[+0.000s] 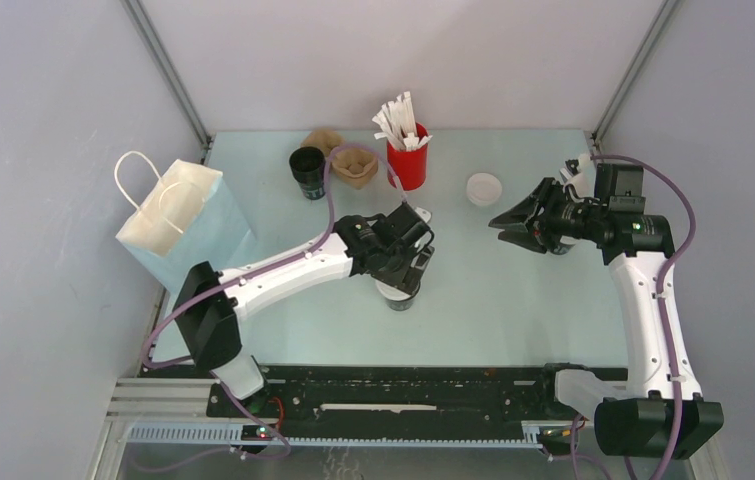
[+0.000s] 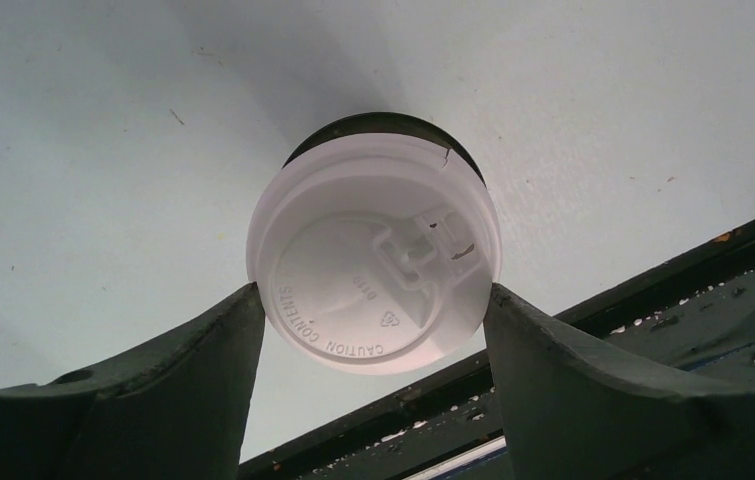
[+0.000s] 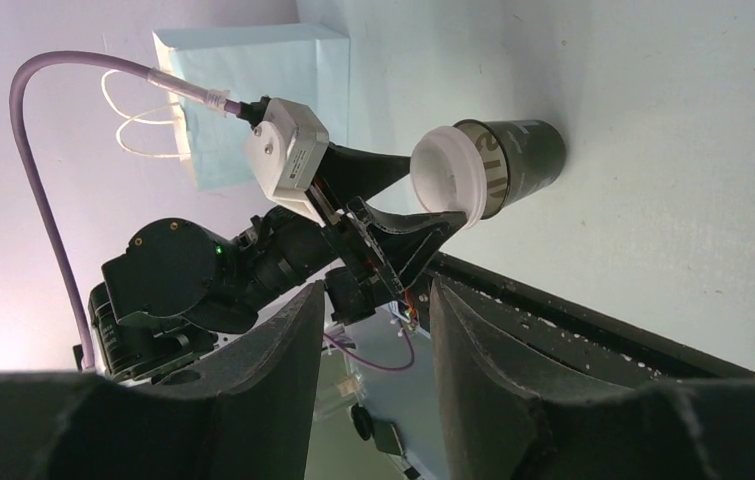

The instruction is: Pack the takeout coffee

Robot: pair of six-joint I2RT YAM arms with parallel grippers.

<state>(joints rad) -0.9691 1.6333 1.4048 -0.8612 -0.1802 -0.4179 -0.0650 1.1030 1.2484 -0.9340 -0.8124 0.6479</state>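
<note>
The takeout coffee (image 2: 373, 265), a dark paper cup with a round white lid, stands on the pale table near its middle. It also shows under the left wrist in the top view (image 1: 400, 297) and in the right wrist view (image 3: 488, 170). My left gripper (image 2: 373, 300) reaches down over it, and both fingers touch the rim of the lid, one on each side. The cup's base rests on the table. My right gripper (image 1: 509, 228) hovers open and empty to the right of the cup, pointing left toward it; its jaws stand apart in the right wrist view (image 3: 373, 290).
A light blue paper bag (image 1: 178, 225) with white handles stands open at the left edge. At the back are a lidless black cup (image 1: 307, 170), brown sleeves (image 1: 351, 163) and a red holder (image 1: 410, 165) of white sticks. A loose white lid (image 1: 484, 188) lies at back right.
</note>
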